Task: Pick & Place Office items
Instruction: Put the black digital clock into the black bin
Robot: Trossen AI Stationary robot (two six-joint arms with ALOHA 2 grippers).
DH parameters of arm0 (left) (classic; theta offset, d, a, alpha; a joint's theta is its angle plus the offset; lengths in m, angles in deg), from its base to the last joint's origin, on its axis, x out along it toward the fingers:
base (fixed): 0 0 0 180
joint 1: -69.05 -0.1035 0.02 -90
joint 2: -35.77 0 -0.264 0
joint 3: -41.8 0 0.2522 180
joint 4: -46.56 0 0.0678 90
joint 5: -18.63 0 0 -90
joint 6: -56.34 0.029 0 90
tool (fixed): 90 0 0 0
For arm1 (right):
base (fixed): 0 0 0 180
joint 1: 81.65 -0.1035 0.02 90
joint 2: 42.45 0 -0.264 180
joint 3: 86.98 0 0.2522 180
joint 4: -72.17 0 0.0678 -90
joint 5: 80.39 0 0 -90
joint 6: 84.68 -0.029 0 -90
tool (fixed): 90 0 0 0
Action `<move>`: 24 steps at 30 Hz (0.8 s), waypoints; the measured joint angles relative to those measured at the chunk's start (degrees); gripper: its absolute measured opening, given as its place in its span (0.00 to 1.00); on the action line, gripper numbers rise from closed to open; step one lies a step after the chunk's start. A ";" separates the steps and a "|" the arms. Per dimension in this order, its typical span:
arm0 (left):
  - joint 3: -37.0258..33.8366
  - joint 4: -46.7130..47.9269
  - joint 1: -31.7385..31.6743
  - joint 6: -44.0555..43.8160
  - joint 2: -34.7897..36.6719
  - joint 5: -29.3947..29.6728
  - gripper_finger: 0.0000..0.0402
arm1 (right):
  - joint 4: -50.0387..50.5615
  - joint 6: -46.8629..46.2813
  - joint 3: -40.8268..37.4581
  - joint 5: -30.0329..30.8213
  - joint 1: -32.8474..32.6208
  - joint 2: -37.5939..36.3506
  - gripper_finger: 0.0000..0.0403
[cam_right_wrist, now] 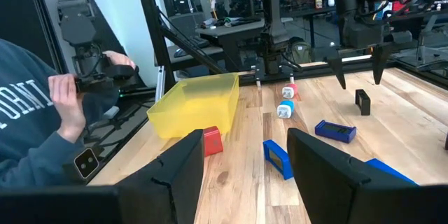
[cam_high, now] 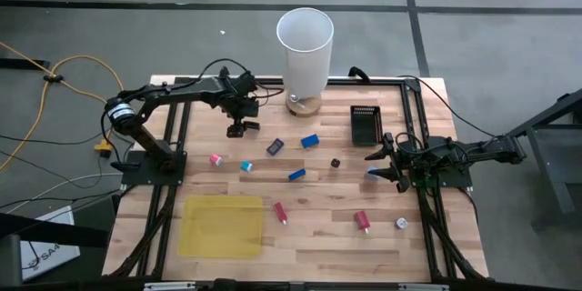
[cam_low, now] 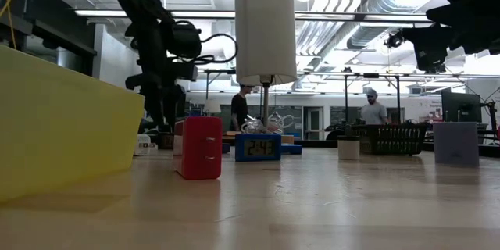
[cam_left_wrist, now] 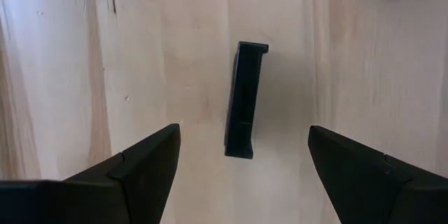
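Two hands: both released, neither holding anything.
Left hand (cam_left_wrist: 241, 175): hangs spread straight above a small black piece (cam_left_wrist: 245, 101) on the desk (cam_left_wrist: 175, 56).
Right hand (cam_high: 386, 156): waits near the black tray (cam_high: 366, 124).
Office items: scattered mid-desk, apart.
Risk: the black piece is narrow and standing on edge; a descent off its centre likely tips it or knocks it aside.

Two dark, six-joint robot arms, matte black throughout, with black cables looped along their links. The left arm (cam_high: 173, 95) wears a blue-and-white band near its base joint, and its hand (cam_left_wrist: 241, 175) ends in two broad, wedge-shaped black fingers. The right hand (cam_right_wrist: 241, 175) has similar blunt black fingers.
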 joint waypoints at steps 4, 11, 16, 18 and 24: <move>-1.73 -2.09 -0.51 -0.02 0.00 -0.22 0.77 | 0.00 0.00 0.01 0.01 0.00 -0.01 0.47; -2.99 -3.91 -2.18 0.17 -0.02 -1.93 0.77 | 0.00 0.01 0.01 0.01 0.00 -0.01 0.47; -4.92 -5.54 -2.96 0.20 -0.02 -2.82 0.77 | 0.00 0.01 0.01 0.01 0.01 -0.01 0.47; -5.24 -6.04 -3.02 0.22 -0.02 -3.10 0.77 | 0.00 -0.01 0.00 0.00 -0.01 0.00 0.47; -5.24 -6.79 -3.00 0.46 -0.02 -3.21 0.77 | 0.00 -0.01 0.01 -0.01 -0.01 -0.01 0.47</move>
